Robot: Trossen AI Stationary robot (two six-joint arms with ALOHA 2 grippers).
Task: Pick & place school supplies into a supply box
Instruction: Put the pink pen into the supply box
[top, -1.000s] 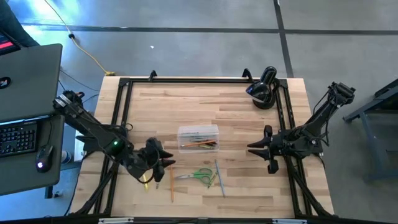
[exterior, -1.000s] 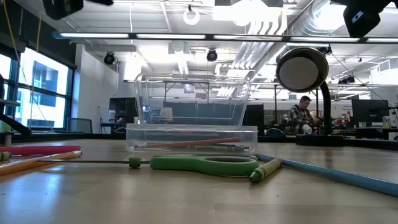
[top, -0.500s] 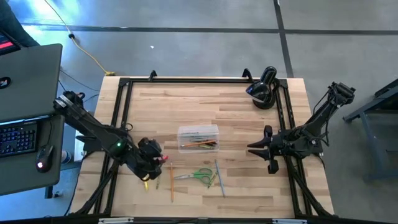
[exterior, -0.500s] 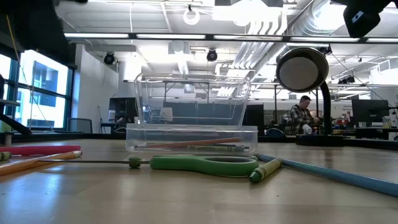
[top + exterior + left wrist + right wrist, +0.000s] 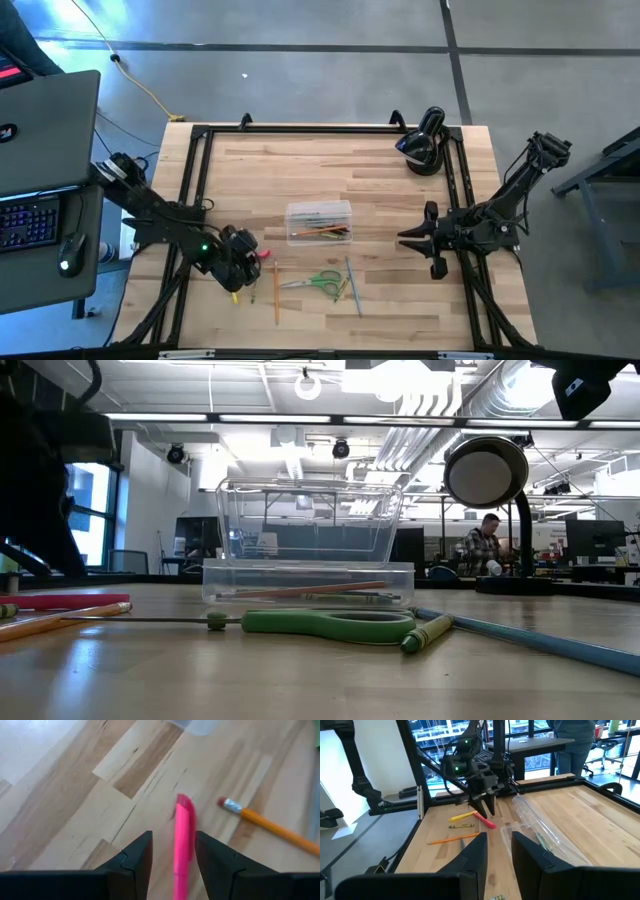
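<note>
High view: the left hand [image 5: 243,262] is down at the worktop [image 5: 380,175] near its front left, over the pink pen [image 5: 264,255], and an orange pencil [image 5: 276,293] and a yellow one [image 5: 234,296] lie close by. The box [image 5: 319,222] sits mid-worktop with a few pencils inside. Scissors [image 5: 322,282] and a grey pen [image 5: 353,285] lie in front of the box. The right hand [image 5: 412,238] waits at the right edge, well apart from everything.

Low view: the box [image 5: 308,565] stands behind the scissors [image 5: 330,624], its lid tipped up. The pink pen [image 5: 65,601] and orange pencil [image 5: 60,619] lie at the far left, under the dark bulk of the left arm.

Left wrist view: the fingers [image 5: 136,857] stand apart with the pink pen [image 5: 183,837] lying between them, lengthwise to the gap, not yet clamped. The orange pencil [image 5: 270,825] lies just beside it.

Right wrist view: the right hand's fingers [image 5: 476,851] are apart and hold nothing. The left hand [image 5: 485,806] is seen over the pink pen [image 5: 485,820].

The pen looks light, stiff and smooth, so it may roll or slip. Mid-barrel seems the best place to pinch, across its width, or it could pivot in the grip.
</note>
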